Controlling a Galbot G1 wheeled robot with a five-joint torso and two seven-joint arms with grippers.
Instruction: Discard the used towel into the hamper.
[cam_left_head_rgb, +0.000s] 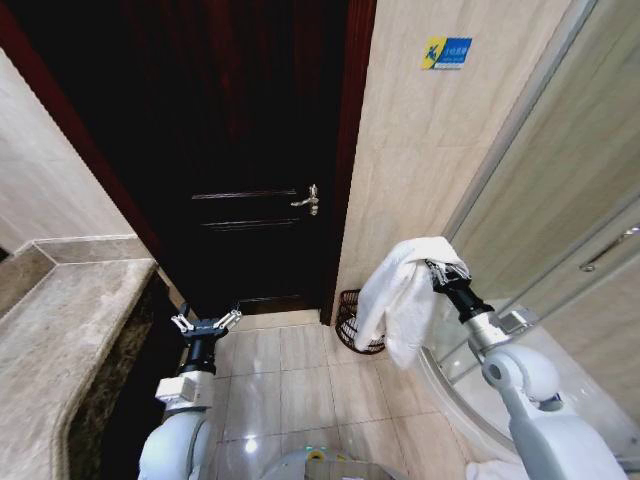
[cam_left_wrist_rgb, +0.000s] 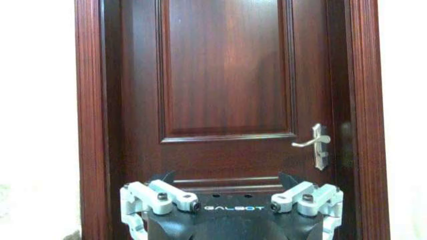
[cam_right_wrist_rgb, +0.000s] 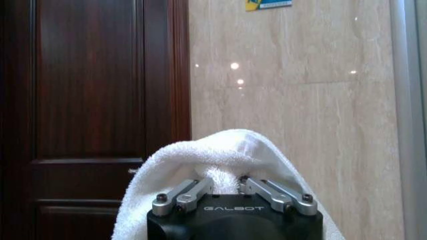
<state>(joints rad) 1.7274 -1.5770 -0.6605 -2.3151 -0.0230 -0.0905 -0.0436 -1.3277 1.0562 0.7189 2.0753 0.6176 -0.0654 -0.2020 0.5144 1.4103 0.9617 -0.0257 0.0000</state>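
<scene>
Starting from the robot's left, a marble surface (cam_left_head_rgb: 70, 330) runs along the wall, and the left gripper (cam_left_head_rgb: 205, 323) hangs low beside it with its fingers spread apart and nothing between them, facing the dark wooden door (cam_left_head_rgb: 240, 150) with its silver door handle (cam_left_head_rgb: 307, 200). This arm looks idle.

Further right, the hamper (cam_left_head_rgb: 348, 322) stands on the tiled floor (cam_left_head_rgb: 290, 380) in the corner between the door frame and the beige wall, a dark wire basket whose rim and ribs show past the cloth. The towel (cam_left_head_rgb: 400, 295) hangs in front of it and above it, white and plush, draped in a long vertical fold with its lower end near the hamper's opening.

At the right, the right gripper (cam_left_head_rgb: 438, 268) holds the towel raised, its fingers (cam_right_wrist_rgb: 190, 192) pinched together on a bunched ridge of cloth. The hamper lies below and to the left of those fingers, so I judge the right arm far the nearer one and the drop a short move down and leftward. The towel's long axis runs downward, which should let it fall in.
</scene>
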